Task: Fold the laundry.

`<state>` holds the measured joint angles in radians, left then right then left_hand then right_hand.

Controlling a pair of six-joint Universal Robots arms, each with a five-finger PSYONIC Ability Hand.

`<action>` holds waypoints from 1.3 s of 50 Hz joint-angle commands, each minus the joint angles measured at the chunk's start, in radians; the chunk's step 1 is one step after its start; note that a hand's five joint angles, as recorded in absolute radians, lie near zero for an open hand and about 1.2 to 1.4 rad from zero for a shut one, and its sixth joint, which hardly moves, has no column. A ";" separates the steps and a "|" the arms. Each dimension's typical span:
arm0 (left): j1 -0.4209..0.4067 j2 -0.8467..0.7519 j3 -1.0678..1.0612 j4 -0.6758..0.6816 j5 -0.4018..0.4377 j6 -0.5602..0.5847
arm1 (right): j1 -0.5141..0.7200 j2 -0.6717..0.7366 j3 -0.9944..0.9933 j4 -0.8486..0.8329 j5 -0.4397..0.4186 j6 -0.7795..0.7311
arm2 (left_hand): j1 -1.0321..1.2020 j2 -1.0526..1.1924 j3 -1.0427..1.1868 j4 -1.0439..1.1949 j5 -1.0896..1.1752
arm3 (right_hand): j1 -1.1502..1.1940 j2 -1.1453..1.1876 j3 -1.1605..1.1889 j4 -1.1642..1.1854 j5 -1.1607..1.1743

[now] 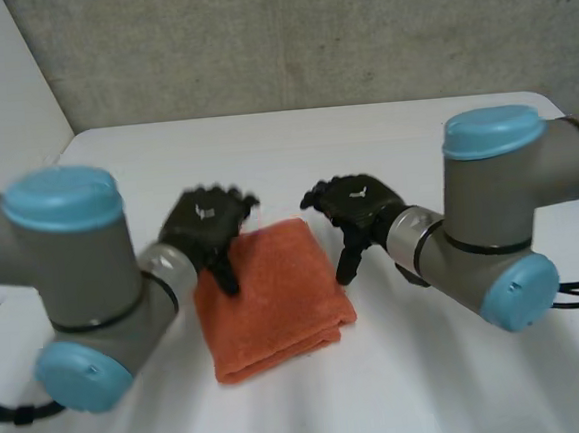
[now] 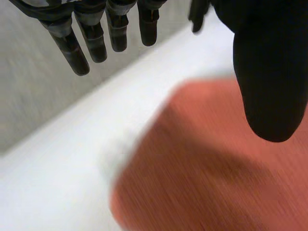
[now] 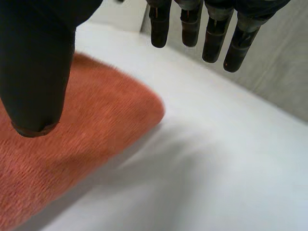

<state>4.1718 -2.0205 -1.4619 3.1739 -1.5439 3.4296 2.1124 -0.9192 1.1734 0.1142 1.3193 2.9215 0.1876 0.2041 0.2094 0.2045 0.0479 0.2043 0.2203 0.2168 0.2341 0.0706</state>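
Observation:
An orange towel (image 1: 271, 298) lies folded into a thick square on the white table (image 1: 385, 149), between the two arms. My left hand (image 1: 205, 223) hovers over the towel's far left corner, fingers straight and apart from the thumb, holding nothing. In the left wrist view its thumb (image 2: 272, 77) hangs above the towel (image 2: 207, 168). My right hand (image 1: 354, 206) is over the far right corner, also open and empty. In the right wrist view its thumb (image 3: 36, 72) hangs above the towel (image 3: 82, 139) and its fingers (image 3: 211, 33) reach past the corner.
A grey wall (image 1: 305, 35) rises behind the table's far edge. Both grey arms with blue caps (image 1: 62, 199) (image 1: 493, 130) flank the towel near the front.

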 commanded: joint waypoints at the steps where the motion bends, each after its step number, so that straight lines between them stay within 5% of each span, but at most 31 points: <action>1: 0.034 0.086 0.139 -0.050 0.149 -0.030 | 0.014 -0.248 0.294 -0.241 0.043 -0.005 | 0.008 -0.008 -0.014 -0.009 -0.027 | -0.030 -0.046 -0.042 -0.060 -0.071; 13: 0.053 0.054 0.350 -0.216 0.416 -0.118 | 0.104 -0.288 0.548 -0.404 0.047 -0.123 | 0.008 -0.008 -0.014 -0.009 -0.027 | -0.030 -0.046 -0.042 -0.060 -0.071; 35: 0.042 0.028 0.387 -0.218 0.390 -0.170 | 0.241 -0.035 0.456 -0.554 0.127 -0.223 | 0.014 -0.002 -0.008 -0.003 -0.021 | -0.030 -0.046 -0.042 -0.060 -0.071; 65: 0.045 0.032 0.348 -0.206 0.390 -0.171 | 0.238 0.135 0.235 -0.557 0.127 -0.282 | 0.014 -0.002 -0.008 -0.003 -0.021 | 0.699 0.683 0.687 0.669 0.658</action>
<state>4.2153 -1.9893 -1.1074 2.9668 -1.1548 3.2585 2.3515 -0.8127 1.4475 -0.4438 1.4466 2.6434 0.1876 0.2041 0.2094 0.2045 0.0479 0.5488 0.6564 0.6548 0.6498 0.3412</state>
